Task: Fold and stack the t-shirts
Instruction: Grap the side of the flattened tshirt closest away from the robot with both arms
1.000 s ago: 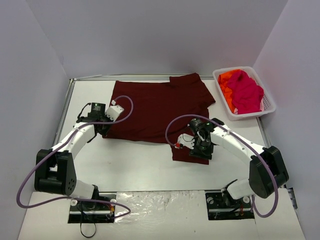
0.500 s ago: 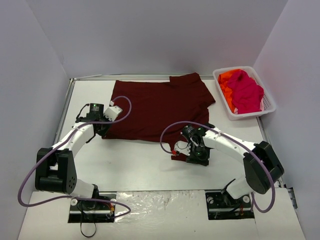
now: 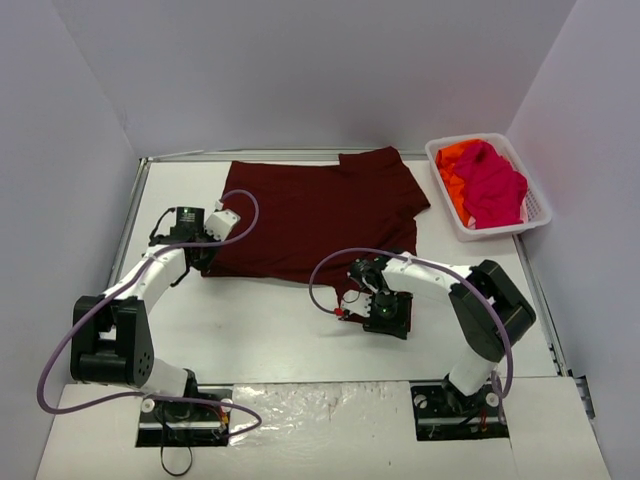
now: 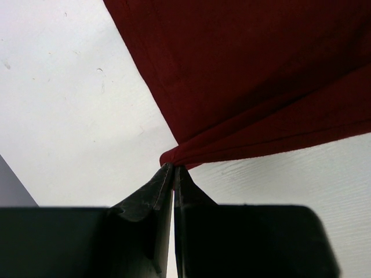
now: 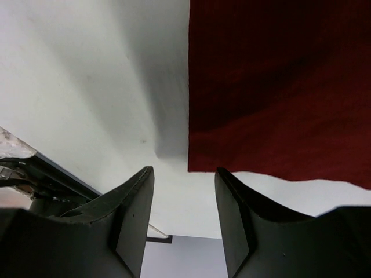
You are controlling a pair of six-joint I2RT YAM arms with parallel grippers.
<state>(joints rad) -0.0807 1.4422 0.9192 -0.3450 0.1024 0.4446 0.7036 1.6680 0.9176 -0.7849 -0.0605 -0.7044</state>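
Note:
The large dark maroon t-shirt (image 3: 310, 210) lies spread flat across the back half of the table. My left gripper (image 3: 205, 258) is shut on its bunched near-left corner (image 4: 174, 161), and folds fan out from the pinch. My right gripper (image 3: 372, 303) hovers low over the shirt's near-right corner, open with nothing between its fingers. In the right wrist view that square corner of the shirt (image 5: 272, 104) ends just ahead of the right gripper (image 5: 184, 171). A bright pink t-shirt (image 3: 495, 185) and an orange one (image 3: 452, 162) lie crumpled in the basket.
The white lattice basket (image 3: 541, 215) stands at the back right, close to the right wall. Grey walls close in the table on three sides. The white table (image 3: 270, 325) shows bare between the shirt and the arm bases.
My right gripper has swung left and a little nearer, and now covers most of the shirt's near-right flap. The left gripper has barely shifted, still pinching its corner.

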